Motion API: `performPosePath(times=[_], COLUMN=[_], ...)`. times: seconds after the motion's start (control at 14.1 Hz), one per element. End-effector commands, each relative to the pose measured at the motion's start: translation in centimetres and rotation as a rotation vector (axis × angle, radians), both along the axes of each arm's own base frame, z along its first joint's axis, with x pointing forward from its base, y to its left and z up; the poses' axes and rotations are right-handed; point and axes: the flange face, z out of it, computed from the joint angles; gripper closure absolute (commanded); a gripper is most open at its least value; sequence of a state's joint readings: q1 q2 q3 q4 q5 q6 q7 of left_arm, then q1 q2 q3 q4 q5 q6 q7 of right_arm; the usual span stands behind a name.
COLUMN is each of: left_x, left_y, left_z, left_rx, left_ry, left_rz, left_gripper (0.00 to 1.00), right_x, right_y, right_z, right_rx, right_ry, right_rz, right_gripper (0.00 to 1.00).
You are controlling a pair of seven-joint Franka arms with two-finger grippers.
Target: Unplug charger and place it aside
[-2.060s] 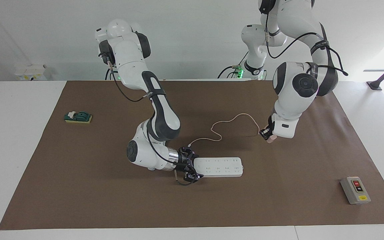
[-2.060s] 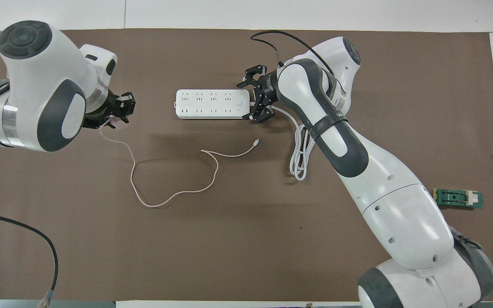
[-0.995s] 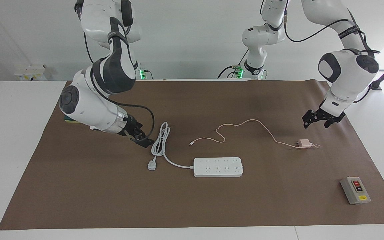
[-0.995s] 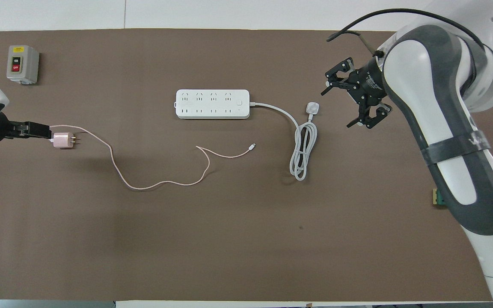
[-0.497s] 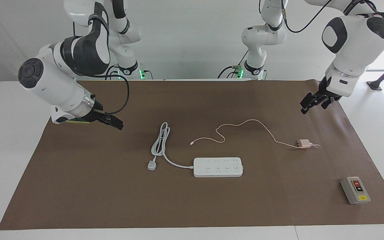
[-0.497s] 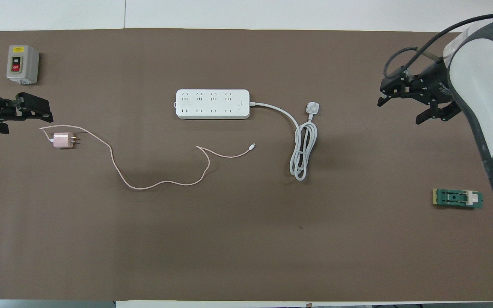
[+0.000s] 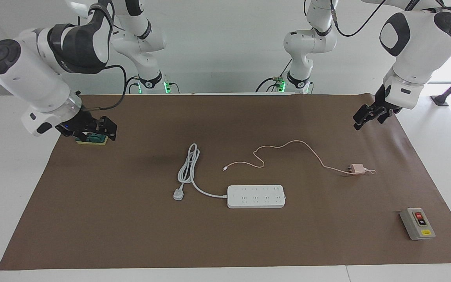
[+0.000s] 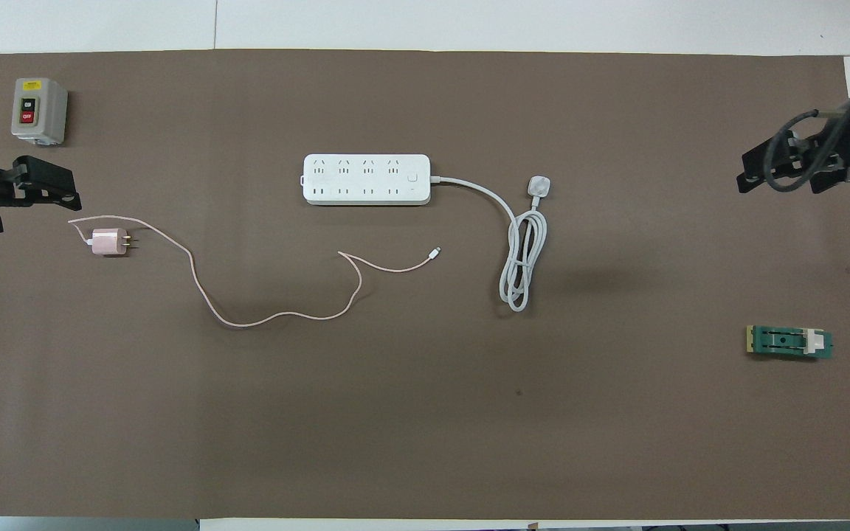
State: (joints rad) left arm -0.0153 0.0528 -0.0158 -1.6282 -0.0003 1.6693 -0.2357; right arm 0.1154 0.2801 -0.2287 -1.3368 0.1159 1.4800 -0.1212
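Left gripper (image 7: 367, 114) hangs empty with jaws apart over the mat's edge at the left arm's end. Right gripper (image 7: 92, 129), also spread and empty, is up over the green block (image 8: 789, 342). The charger (image 7: 356, 169) lies unplugged near that left-arm edge, below the left gripper and well apart from the power strip (image 7: 256, 196). Best to lift both arms clear without snagging the pink cable (image 7: 284, 150).

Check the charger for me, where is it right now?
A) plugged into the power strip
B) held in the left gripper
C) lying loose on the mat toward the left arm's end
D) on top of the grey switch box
C: the charger lies on the mat with its prongs bare, apart from the power strip; the left gripper holds nothing.
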Motion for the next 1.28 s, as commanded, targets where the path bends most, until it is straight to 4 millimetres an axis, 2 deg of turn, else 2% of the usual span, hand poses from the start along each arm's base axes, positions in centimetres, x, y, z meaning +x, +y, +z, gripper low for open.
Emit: performPosePath(times=[0.0, 0.14, 0.28, 0.36, 0.43, 0.57, 0.85, 0.99, 1.21], left_x=[-0.8, -1.8, -2.4, -3.1, -4.1, -4.4, -4.4, -4.6, -4.4], left_y=[-0.3, -0.4, -0.5, -0.5, -0.7, -1.4, -2.9, -2.9, -2.8], left_z=[0.7, 1.8, 2.2, 2.1, 2.1, 1.9, 1.5, 1.6, 1.7], left_rx=[0.007, 0.004, 0.007, 0.007, 0.007, 0.006, 0.007, 0.003, 0.003], left_ry=[0.042, 0.028, 0.034, 0.039, 0.042, 0.048, 0.057, 0.059, 0.047], left_rz=[0.011, 0.007, -0.022, -0.042, -0.065, -0.088, -0.135, -0.239, -0.261], left_gripper=[0.0, 0.0, 0.0, 0.0, 0.0, 0.0, 0.0, 0.0, 0.0], right_x=[-2.9, -5.1, -8.0, -8.7, -8.7, -8.6, -8.5, -8.4, -8.5], right_y=[0.0, 0.5, 0.6, 0.7, 0.5, 0.5, 1.6, 1.6, 1.2], right_z=[4.6, 6.8, 6.7, 5.9, 5.0, 4.5, 4.9, 5.3, 5.5], right_rx=[-0.046, -0.072, -0.075, -0.079, -0.085, -0.109, -0.115, -0.116, -0.114], right_ry=[-0.071, -0.094, -0.1, -0.106, -0.102, -0.129, -0.129, -0.129, -0.106], right_rz=[0.076, 0.085, 0.071, 0.073, 0.07, 0.017, -0.042, -0.03, -0.001], right_gripper=[0.0, 0.0, 0.0, 0.0, 0.0, 0.0, 0.0, 0.0, 0.0])
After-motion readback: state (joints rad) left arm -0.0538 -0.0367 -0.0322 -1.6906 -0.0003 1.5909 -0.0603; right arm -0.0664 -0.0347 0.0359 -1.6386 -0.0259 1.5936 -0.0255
